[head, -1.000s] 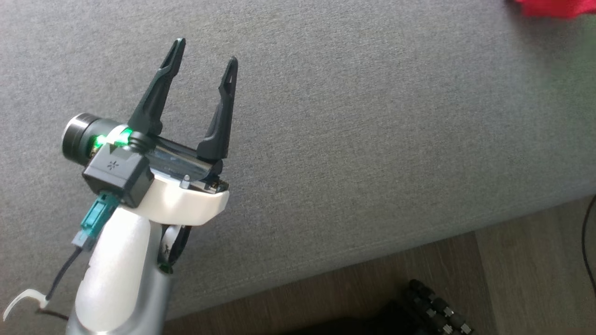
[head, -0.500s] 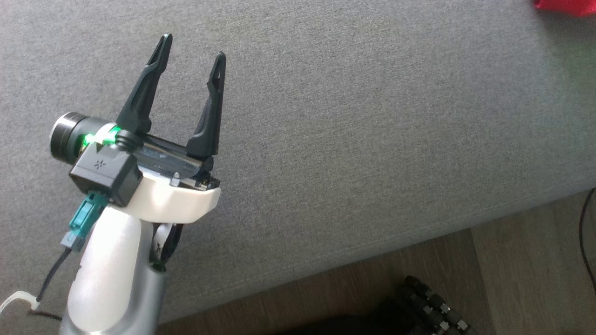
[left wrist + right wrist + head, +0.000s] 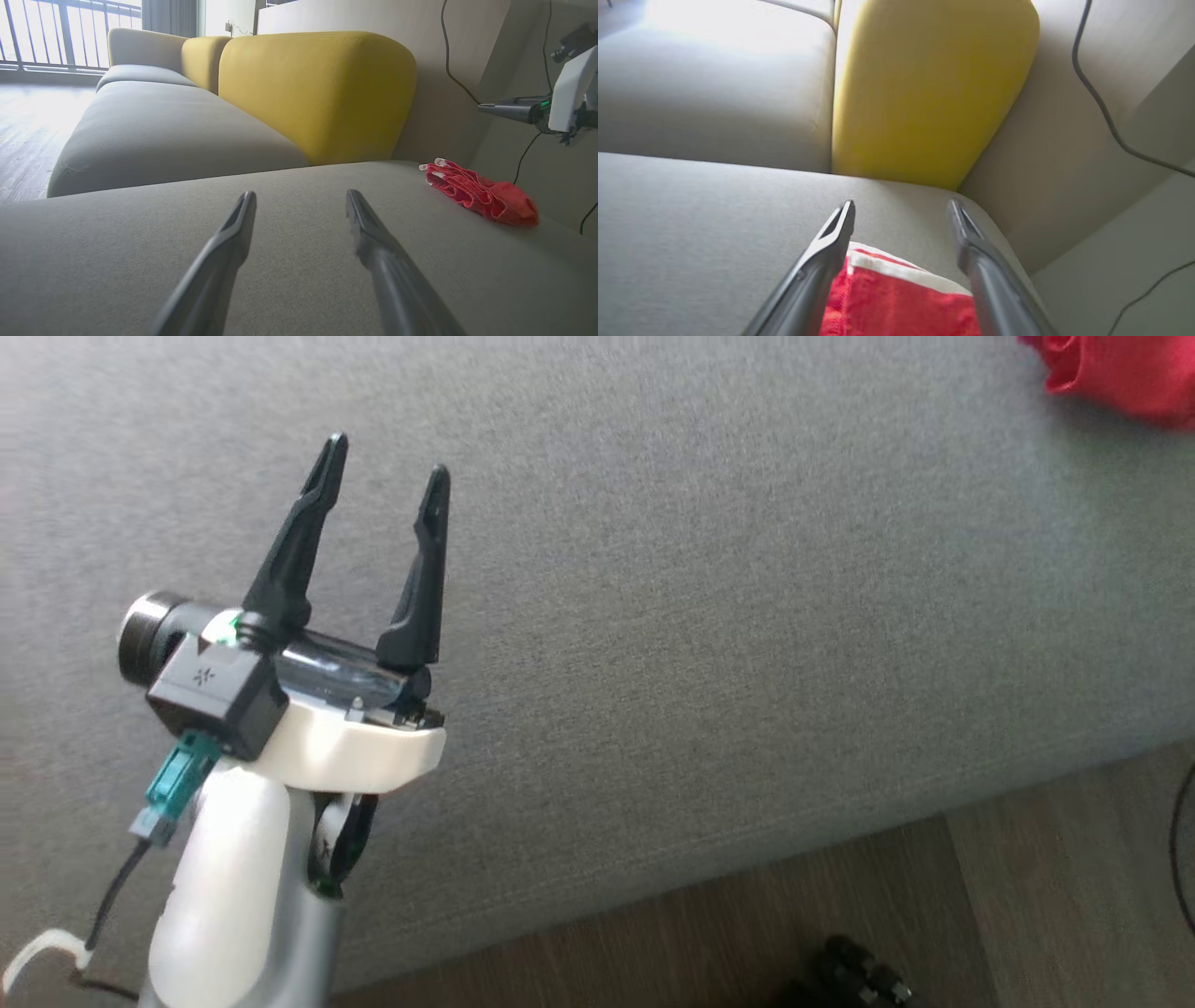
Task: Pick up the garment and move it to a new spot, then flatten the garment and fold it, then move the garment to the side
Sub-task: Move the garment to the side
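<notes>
The red fabric garment with white trim [image 3: 481,196] lies bunched in a low heap on the grey woven seat of the sofa [image 3: 140,256], close to the seat's far right corner and just beside the pale wall behind it. In the head view the garment [image 3: 1120,373] shows as a red patch at the upper right corner, partly cut off by the frame, well apart from the left tool [image 3: 385,462].

The right tool [image 3: 901,205] hangs over the garment [image 3: 896,298] with its two dark fingers [image 3: 817,261] spread wide. The cloth lies below and between them, pinched by neither. From the left wrist, the white wrist housing of the right arm [image 3: 572,88] sits up in the air above and to the right of the heap, not touching it.

The left tool [image 3: 300,196] also stands with its fingers apart and nothing between them, held low over bare grey seat [image 3: 747,616] on the robot's left side.

A rounded mustard-yellow back cushion [image 3: 317,88] stands upright behind the seat, to the left of the garment. It also fills the top middle of the right wrist view [image 3: 924,93]. A second grey seat cushion [image 3: 154,135] runs on beyond it towards a bright window with railings [image 3: 56,32]. Thin black cables [image 3: 448,56] trail down the wall. Brown wood-plank floor [image 3: 1027,896] shows along the seat's front edge.
</notes>
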Controlling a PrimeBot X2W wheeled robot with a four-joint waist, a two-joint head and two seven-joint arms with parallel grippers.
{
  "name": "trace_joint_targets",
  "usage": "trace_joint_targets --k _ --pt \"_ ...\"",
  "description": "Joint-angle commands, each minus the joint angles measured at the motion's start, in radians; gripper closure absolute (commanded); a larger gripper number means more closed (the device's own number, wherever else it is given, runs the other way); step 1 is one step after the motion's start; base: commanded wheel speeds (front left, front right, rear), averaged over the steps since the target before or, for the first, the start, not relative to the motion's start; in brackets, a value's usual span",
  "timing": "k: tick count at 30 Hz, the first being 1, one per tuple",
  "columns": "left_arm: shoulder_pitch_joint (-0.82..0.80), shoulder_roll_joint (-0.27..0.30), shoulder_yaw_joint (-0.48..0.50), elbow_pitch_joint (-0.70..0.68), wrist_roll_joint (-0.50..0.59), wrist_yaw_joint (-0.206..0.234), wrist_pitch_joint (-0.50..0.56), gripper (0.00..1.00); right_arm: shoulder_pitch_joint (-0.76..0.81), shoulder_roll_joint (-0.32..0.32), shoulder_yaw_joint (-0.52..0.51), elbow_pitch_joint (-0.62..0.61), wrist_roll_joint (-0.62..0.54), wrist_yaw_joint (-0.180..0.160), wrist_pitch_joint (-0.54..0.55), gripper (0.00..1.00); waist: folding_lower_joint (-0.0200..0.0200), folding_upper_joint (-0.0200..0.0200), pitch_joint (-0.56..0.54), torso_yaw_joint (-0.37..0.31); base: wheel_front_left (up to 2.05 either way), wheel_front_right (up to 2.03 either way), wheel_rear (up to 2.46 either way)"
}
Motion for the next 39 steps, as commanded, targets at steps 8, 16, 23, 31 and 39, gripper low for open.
trace_joint_targets --k 8,16,23,31,39 --pt "0.072 -0.015 0.053 -0.031 -0.024 0.025 -0.005 0.00 0.110 0.111 0.115 -0.209 0.142 0.000 -0.073 0.00 0.0000 -0.0001 -0.183 0.086 0.00 0.00 0.00" --pt "0.152 -0.019 0.072 -0.030 -0.051 0.068 -0.005 0.00 0.319 0.164 0.183 -0.327 0.173 0.000 -0.142 0.00 0.0000 -0.0001 -0.300 0.151 0.00 0.00 0.00" --pt "0.226 -0.019 0.070 -0.015 -0.079 0.112 -0.005 0.00 0.557 0.238 0.169 -0.386 0.142 0.000 -0.213 0.00 0.0000 -0.0001 -0.378 0.207 0.00 0.00 0.00" --pt "0.303 -0.019 0.054 0.057 -0.099 0.138 -0.005 0.00 0.789 0.308 0.053 -0.392 0.119 0.000 -0.254 0.00 0.0000 -0.0001 -0.443 0.249 0.00 0.00 0.00" --pt "0.334 -0.019 0.049 0.084 -0.101 0.150 -0.005 0.00 0.932 0.314 0.000 -0.468 0.092 0.000 -0.272 0.00 0.0000 -0.0001 -0.466 0.280 0.00 0.00 0.00"
